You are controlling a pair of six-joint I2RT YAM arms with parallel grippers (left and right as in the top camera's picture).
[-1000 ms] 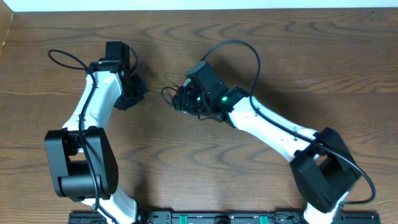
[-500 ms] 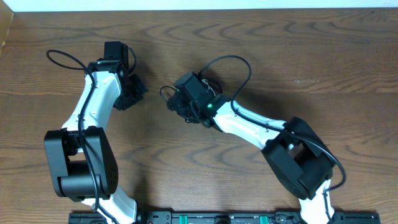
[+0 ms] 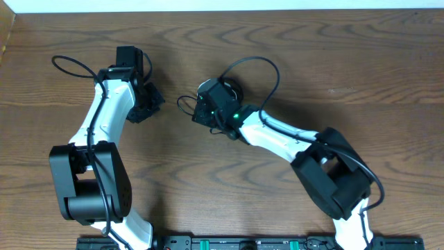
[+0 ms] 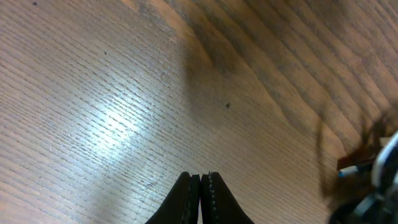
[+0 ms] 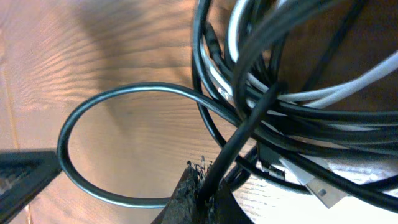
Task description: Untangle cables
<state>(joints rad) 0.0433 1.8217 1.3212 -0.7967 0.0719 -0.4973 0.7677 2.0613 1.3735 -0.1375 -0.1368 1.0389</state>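
Note:
The cables (image 5: 292, 106) are a tangled bundle of thin black and white cords filling the upper right of the right wrist view, with flat plug ends (image 5: 314, 190) low on the right. One black cord loops out to the left (image 5: 68, 134) over the wood. My right gripper (image 5: 208, 186) is shut on one black cable that runs up into the bundle. From overhead the right gripper (image 3: 197, 113) covers most of the cables (image 3: 182, 104). My left gripper (image 4: 200, 182) is shut with nothing in it; it (image 3: 154, 99) sits a short way left of the bundle.
A wooden table (image 3: 347, 62) carries everything. Thick black arm cables arc at the left arm (image 3: 69, 66) and above the right arm (image 3: 260, 64). The table's far edge (image 3: 222, 10) meets a white strip. Both arm bases stand at the near edge.
My right gripper has shut its jaws on a black cable, and its arm has swung in closer to the bundle. The left arm has stayed put.

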